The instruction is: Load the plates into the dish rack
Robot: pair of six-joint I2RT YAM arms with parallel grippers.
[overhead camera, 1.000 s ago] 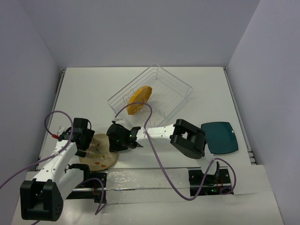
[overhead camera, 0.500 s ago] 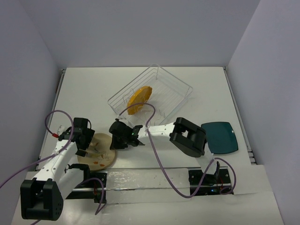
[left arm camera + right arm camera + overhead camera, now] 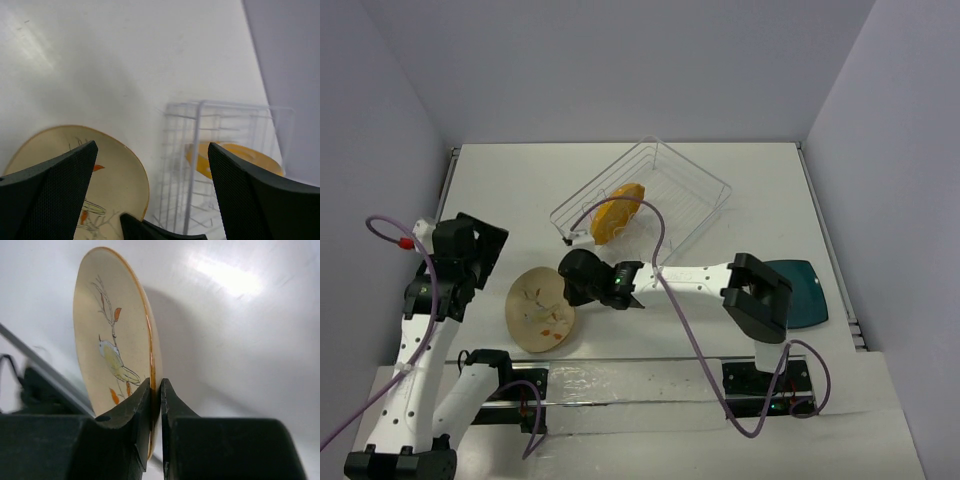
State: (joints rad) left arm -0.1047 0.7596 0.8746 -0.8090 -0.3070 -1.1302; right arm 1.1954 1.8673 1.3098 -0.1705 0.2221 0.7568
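The beige patterned plate (image 3: 540,310) is tilted up on edge at the front left, with a bird drawing on its face (image 3: 115,340). My right gripper (image 3: 576,284) is shut on its rim (image 3: 155,390). My left gripper (image 3: 470,250) is open and empty, raised to the left of the plate; its wrist view (image 3: 151,165) looks down at the beige plate (image 3: 100,185). The orange-yellow plate (image 3: 617,212) stands in the wire dish rack (image 3: 695,190), and both show in the left wrist view, plate (image 3: 235,160) and rack (image 3: 197,145). The dark teal plate (image 3: 805,290) lies flat at the right, partly hidden by the right arm.
The right arm's links (image 3: 755,300) stretch across the table's front from right to left. Purple cables (image 3: 665,300) loop over both arms. Grey walls close in the white table (image 3: 520,190) at the back and sides.
My left gripper has drawn up and back to the left, away from the beige plate. My right gripper now holds the plate alone, raised and tilted more upright.
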